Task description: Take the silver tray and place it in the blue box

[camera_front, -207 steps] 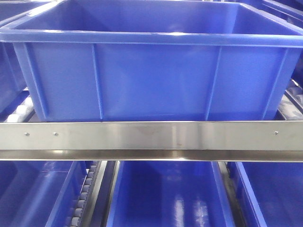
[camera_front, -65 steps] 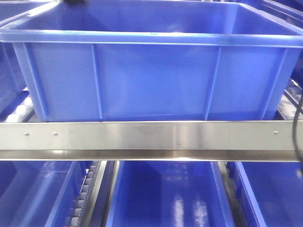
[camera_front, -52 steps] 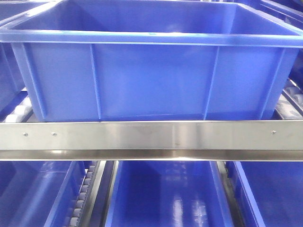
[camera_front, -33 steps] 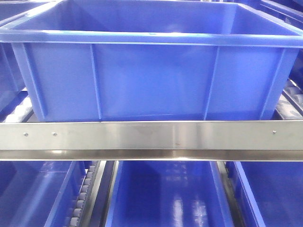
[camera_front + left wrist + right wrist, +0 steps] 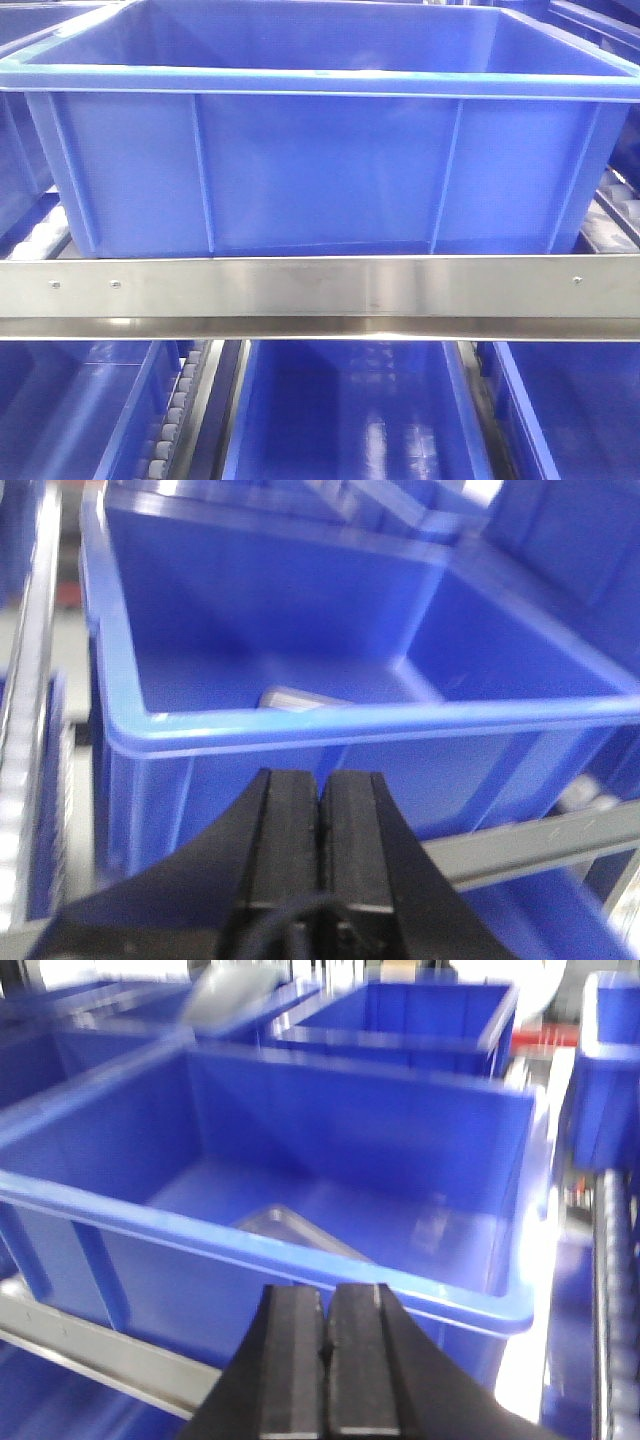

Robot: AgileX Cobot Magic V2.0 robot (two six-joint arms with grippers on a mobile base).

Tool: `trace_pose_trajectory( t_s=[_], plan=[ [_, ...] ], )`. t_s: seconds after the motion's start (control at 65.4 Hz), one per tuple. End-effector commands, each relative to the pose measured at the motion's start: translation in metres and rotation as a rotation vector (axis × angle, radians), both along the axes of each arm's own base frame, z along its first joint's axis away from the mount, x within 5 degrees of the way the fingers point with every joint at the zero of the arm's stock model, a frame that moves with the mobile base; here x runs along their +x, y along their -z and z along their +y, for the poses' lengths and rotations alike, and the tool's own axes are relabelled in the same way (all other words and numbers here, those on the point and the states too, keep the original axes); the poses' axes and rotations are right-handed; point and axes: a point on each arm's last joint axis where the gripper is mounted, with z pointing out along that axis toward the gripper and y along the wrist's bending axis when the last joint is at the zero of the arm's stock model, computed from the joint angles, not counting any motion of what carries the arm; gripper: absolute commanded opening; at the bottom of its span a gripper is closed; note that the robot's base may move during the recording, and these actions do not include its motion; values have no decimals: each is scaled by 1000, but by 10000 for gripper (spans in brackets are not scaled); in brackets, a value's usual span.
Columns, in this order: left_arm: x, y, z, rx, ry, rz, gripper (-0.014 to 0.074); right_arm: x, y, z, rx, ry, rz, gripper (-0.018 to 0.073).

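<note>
Blue box [image 5: 320, 160] filling upper front view, sitting on rack behind steel rail [image 5: 320, 290], roller track [image 5: 40, 235] showing at its left corner. More blue crates [image 5: 350, 420] lying on level below. Silver tray [image 5: 285, 1230] lying flat on box floor, only one corner showing over near rim in both wrist views [image 5: 295, 698]. Left gripper [image 5: 320, 830] hovering outside box, just below near rim, pads pressed together, holding nothing. Right gripper [image 5: 325, 1360] likewise hanging outside near rim, closed and empty. Both wrist views blurring somewhat.
</note>
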Motion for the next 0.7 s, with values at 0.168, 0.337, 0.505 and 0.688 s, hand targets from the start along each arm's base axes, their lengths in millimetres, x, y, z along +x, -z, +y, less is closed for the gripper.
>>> trace_pose_trajectory(
  t_s=[0.168,0.337,0.505,0.688],
  plan=[
    [-16,-6,3,-65,51,-124,-93,-17,-12,-4,27,-35,-134,49],
    [-16,-4,3,-62,50,-118,-94,-17,-12,-4,26,-34,-133,49],
    [-16,-4,3,-62,50,-118,-94,-17,-12,-4,26,-34,-132,49],
    [-16,-4,3,-62,50,-118,-94,-16,-8,-5,18,-17,-112,49]
  ],
)
